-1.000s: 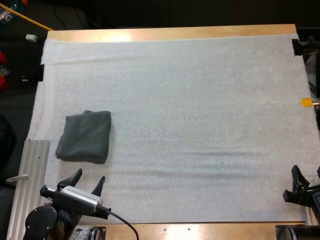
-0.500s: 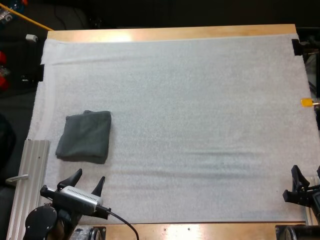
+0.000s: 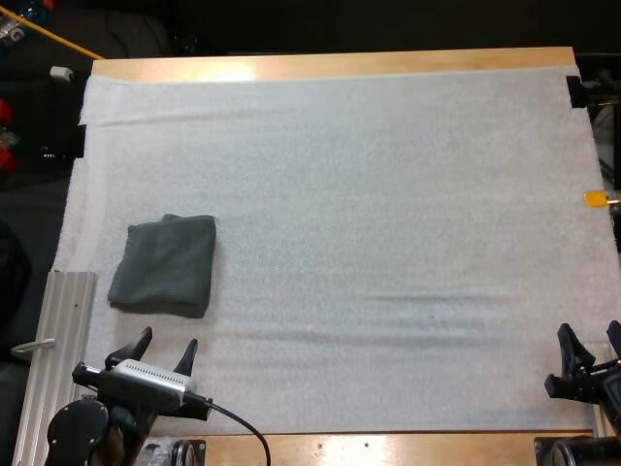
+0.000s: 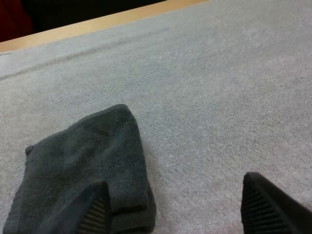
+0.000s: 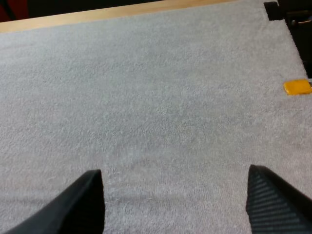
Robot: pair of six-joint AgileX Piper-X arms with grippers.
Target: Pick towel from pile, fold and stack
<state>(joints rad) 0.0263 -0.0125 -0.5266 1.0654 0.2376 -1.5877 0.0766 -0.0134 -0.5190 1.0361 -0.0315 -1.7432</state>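
Note:
A folded dark grey-green towel (image 3: 165, 264) lies flat on the white mat (image 3: 369, 214) at the left side. My left gripper (image 3: 165, 347) hovers just in front of it near the mat's front edge, open and holding nothing. In the left wrist view the towel (image 4: 87, 165) lies just beyond one of my left fingers (image 4: 95, 209). My right gripper (image 3: 588, 341) hovers over the front right corner of the mat, open, with bare mat (image 5: 165, 112) between its fingers (image 5: 273, 200).
A ribbed metal rail (image 3: 53, 359) runs along the mat's left front edge, beside my left arm. The wooden table edge (image 3: 330, 64) borders the far side. A black clamp (image 3: 575, 90) sits at the far right corner.
Both grippers have barely moved. The towel has not moved.

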